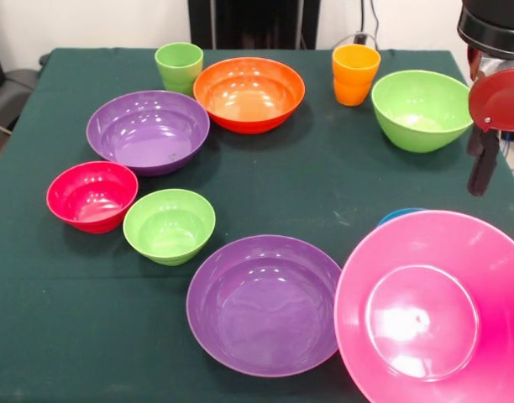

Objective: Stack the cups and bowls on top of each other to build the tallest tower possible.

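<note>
The light green cup [178, 67] and the orange cup [354, 74] stand upright at the far side. Between them sits the large orange bowl [249, 92]. The large lime green bowl [421, 109] is at far right. One purple bowl [148, 130] is at left and the other purple bowl [264, 304] is at near centre. The small red bowl [91, 195] and the small lime green bowl [169, 225] sit side by side. The huge pink bowl [437, 311] is tilted towards the camera at near right and hides most of the small blue bowl [401, 216]. My gripper [482, 180] hangs just above the pink bowl's far rim. No bowl is nested in another.
The dark green tablecloth [324, 185] covers the table. The arm's red and black wrist [496, 92] stands over the right edge, next to the large lime green bowl. The robot's black pedestal [249, 21] is behind the far edge.
</note>
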